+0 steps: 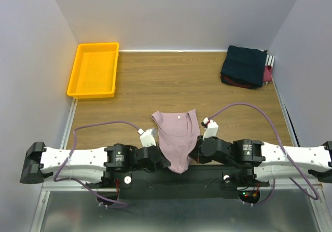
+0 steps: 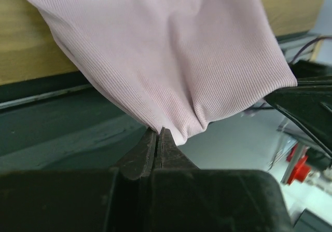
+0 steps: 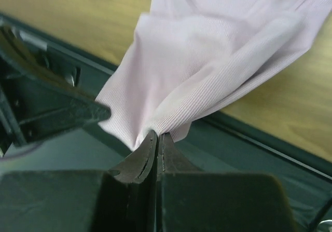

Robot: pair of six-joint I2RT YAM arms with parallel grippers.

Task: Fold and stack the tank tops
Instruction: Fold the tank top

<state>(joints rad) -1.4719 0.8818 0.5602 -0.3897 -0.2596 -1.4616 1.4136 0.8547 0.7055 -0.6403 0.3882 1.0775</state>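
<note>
A dusty pink tank top lies at the near middle of the wooden table, its lower end hanging over the near edge. My left gripper is shut on its lower left hem, as the left wrist view shows, with the pink cloth above it. My right gripper is shut on its lower right hem, as the right wrist view shows, with the cloth bunched above it. A stack of folded tops, dark navy over maroon, sits at the far right.
A yellow plastic tray stands at the far left corner. Grey walls close the left, back and right. A black base bar runs along the near edge under the two grippers. Purple cables loop over both arms.
</note>
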